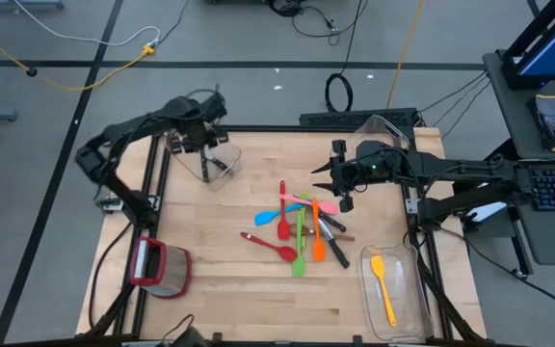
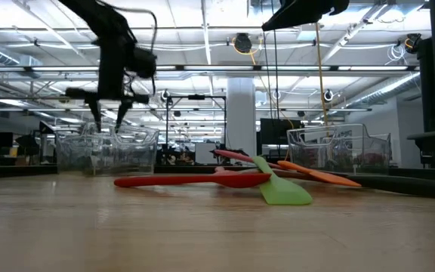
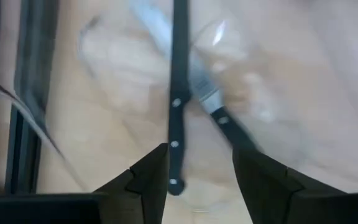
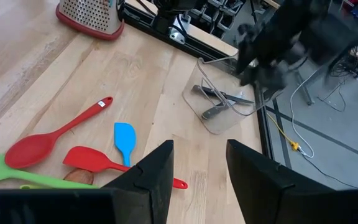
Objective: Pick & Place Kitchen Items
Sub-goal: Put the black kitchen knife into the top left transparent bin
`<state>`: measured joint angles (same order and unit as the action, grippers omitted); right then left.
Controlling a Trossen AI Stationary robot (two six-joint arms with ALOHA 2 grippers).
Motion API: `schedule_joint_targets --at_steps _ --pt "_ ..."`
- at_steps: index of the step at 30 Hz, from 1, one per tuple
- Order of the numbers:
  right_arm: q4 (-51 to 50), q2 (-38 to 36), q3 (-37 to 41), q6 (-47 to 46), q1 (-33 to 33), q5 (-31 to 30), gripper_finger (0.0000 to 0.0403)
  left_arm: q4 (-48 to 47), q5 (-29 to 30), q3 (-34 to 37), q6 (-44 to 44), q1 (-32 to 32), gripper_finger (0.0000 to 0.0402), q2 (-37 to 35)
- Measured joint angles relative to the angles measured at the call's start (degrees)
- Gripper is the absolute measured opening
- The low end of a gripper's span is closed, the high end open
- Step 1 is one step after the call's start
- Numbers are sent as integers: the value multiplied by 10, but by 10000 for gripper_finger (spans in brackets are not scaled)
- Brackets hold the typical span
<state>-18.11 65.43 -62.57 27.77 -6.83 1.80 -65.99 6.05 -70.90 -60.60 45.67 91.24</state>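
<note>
My left gripper [image 1: 207, 145] hangs released over the clear bin [image 1: 222, 166], where two black-handled knives [image 3: 178, 118] lie crossed; my right gripper [image 1: 340, 183], fingers apart and empty, waits beside the utensil pile [image 1: 302, 231].

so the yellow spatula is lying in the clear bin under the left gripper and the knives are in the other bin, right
Not quite: they are swapped. The high view shows the yellow spatula in the clear bin at the near right of the table, apart from both arms. The bin under the left gripper holds the black-handled knives, as the left wrist view shows.
</note>
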Motion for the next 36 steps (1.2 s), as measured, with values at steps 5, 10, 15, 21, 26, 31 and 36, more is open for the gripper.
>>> schedule_joint_targets --at_steps 5,10,15,21,26,31,36 --pt "-2 0 0 0 0 -1 139 15 24 0 2 -7 182 -88" --pt "-4 0 0 0 0 -1 139 18 55 0 25 -28 182 -161" --pt "-11 0 0 -1 0 -2 139 22 60 0 73 -59 182 -207" --pt "-14 1 0 -38 1 -2 139 40 61 0 164 -90 182 -234" --pt "-28 1 0 -66 1 -2 139 86 63 0 256 -115 182 -240" --pt "-52 1 0 -113 1 -4 139 157 38 0 363 -146 182 -240" --pt "-87 1 0 -151 14 -4 139 197 27 0 435 -191 182 -239"
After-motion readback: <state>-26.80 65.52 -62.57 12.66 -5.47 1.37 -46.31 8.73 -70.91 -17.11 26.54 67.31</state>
